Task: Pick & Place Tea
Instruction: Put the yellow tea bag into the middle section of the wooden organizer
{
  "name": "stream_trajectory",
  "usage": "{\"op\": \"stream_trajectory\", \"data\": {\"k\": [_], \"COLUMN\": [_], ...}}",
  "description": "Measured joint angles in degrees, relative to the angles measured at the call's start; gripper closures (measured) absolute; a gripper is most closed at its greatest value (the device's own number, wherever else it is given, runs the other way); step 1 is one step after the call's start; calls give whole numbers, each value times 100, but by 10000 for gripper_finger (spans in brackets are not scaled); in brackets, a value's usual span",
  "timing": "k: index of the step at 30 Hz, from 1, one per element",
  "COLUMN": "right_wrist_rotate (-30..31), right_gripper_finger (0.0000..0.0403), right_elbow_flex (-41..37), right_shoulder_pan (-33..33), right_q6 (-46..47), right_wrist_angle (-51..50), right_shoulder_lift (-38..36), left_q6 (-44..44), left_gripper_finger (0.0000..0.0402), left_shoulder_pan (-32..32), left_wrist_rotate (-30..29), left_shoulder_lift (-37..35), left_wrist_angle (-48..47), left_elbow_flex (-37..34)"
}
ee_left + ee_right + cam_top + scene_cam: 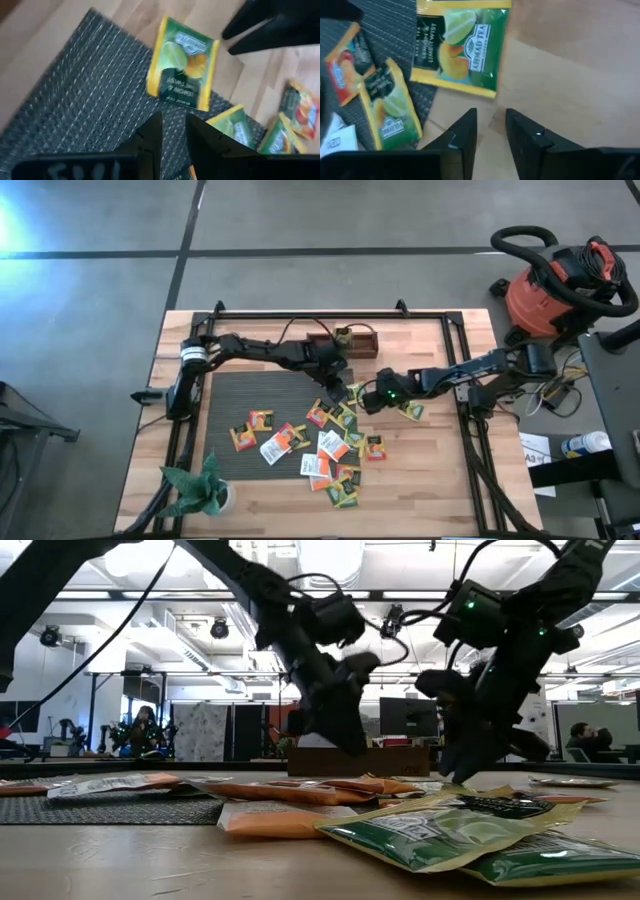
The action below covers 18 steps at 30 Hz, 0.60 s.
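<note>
Both arms reach to the middle of the table (420, 470), meeting at the right edge of the grey mat (250, 395). The left gripper (173, 131) hovers over the mat with its jaws slightly apart and empty; a green-and-yellow tea packet (183, 64) lies just beyond its tips, half on the mat, half on the wood. The right gripper (491, 125) hangs over bare wood, jaws likewise a little apart, the same packet just ahead. Other tea packets (325, 450) lie scattered across the mat and the table nearby.
</note>
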Motion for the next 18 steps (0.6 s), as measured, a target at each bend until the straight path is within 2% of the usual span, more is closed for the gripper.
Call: {"op": "stream_trajectory", "data": {"k": [4,10,14,18], "right_wrist_rotate": [10,242,497,422], "right_gripper_finger": [302,324,334,335], "right_elbow_flex": [-12,-29,-25,-23], "right_shoulder_pan": [0,0,-22,-128], "right_q6": [-10,182,145,39], "right_wrist_angle": [277,371,384,485], "right_shoulder_lift": [112,-203,-360,-209], "left_q6": [-460,-1155,-1463,-1688], "left_gripper_finger": [322,322,322,322], "left_shoulder_pan": [0,0,0,2], "left_wrist_rotate": [26,47,44,44], "left_shoulder_lift": [-57,-156,-173,-173], "left_wrist_angle": [730,1697,2215,2758], "left_elbow_flex": [-469,-1056,-1315,-1482]}}
